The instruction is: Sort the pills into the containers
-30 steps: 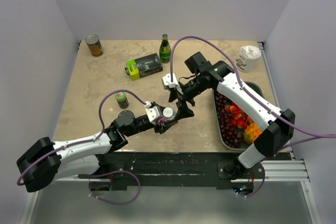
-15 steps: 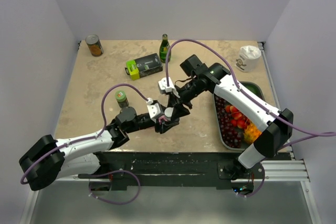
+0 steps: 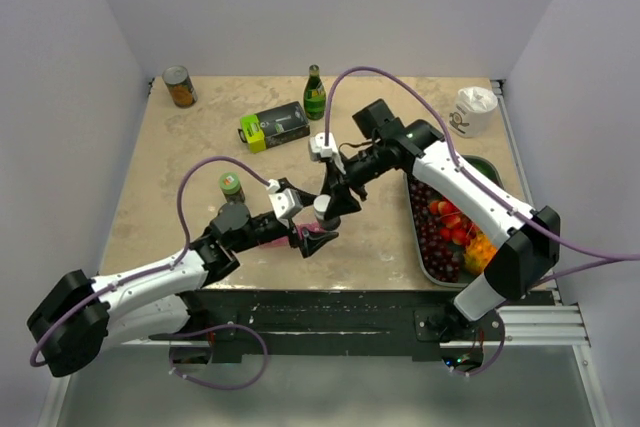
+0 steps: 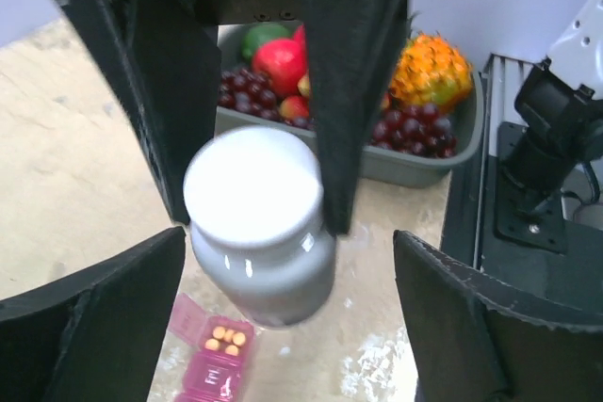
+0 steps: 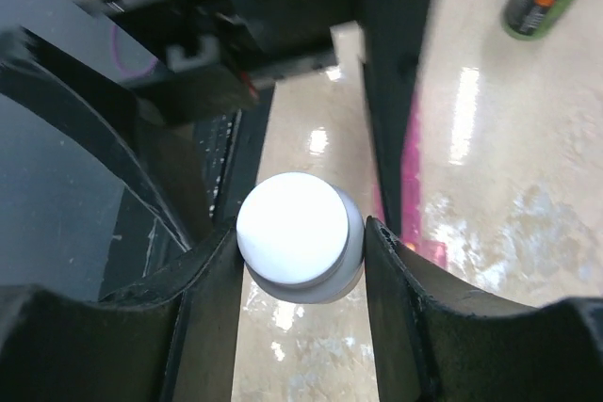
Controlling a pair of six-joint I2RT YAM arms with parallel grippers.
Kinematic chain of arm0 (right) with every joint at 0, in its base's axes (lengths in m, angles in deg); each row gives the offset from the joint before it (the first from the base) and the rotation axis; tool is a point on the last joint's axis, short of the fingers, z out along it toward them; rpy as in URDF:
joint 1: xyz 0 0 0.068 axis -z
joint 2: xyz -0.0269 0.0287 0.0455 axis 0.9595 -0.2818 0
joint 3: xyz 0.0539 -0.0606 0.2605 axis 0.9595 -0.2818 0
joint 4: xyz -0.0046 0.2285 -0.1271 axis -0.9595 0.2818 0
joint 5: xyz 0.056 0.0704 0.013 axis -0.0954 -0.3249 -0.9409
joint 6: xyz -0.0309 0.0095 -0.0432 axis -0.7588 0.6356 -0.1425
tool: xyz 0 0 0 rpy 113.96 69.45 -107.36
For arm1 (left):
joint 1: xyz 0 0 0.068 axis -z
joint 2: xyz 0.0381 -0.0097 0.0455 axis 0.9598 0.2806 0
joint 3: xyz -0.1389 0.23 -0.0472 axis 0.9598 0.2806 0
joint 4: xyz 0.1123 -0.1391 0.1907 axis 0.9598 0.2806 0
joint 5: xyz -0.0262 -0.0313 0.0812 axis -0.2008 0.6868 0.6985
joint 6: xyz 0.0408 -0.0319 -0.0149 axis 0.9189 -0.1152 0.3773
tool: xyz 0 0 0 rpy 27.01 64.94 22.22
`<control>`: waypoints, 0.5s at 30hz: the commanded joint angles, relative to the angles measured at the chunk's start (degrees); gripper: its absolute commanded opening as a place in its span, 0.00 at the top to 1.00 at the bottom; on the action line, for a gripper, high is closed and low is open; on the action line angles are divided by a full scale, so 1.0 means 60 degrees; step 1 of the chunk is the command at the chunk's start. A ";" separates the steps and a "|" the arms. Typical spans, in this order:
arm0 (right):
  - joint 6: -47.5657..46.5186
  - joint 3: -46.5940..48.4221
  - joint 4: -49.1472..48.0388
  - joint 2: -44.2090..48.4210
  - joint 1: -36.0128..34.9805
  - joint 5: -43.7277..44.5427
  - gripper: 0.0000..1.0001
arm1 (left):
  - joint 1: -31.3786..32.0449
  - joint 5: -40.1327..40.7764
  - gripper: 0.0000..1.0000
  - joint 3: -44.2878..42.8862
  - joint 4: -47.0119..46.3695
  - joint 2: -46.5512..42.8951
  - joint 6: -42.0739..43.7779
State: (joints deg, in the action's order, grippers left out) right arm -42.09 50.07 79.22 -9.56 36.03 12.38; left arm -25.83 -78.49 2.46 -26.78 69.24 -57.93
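Bottle (image 5: 300, 233) in R gripper (image 5: 300, 265), prob. clear of containers (image 4: 219, 364).

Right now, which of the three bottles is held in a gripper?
The white-capped bottle, gripped between the fingers of the right gripper. The small green-capped bottle and the green glass bottle stand free, with no gripper on them.
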 commanded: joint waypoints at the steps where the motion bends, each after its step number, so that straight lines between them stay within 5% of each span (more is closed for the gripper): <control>1: 0.0664 -0.0122 -0.1049 0.0456 0.1326 -0.0704 0.93 | -0.0186 0.0484 0.01 -0.0201 -0.0029 -0.0652 -0.0018; 5: 0.2167 -0.1363 -0.3302 0.0953 0.2910 0.0055 0.93 | -0.0245 0.1129 0.01 -0.0625 0.1723 -0.1472 0.0509; 10: 0.4820 -0.3530 -0.8638 0.1131 0.5003 0.3318 0.89 | -0.0318 0.2065 0.01 -0.1519 0.4232 -0.2190 0.2455; 15: 0.5967 -0.4165 -1.1171 0.0282 0.5725 0.5807 0.88 | -0.0333 0.2258 0.01 -0.1536 0.5831 -0.2352 0.3949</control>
State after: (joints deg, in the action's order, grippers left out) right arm -15.44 26.77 34.08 -5.86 69.12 31.72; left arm -27.56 -67.83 -5.76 -2.52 55.91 -44.51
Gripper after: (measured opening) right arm 0.499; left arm 0.992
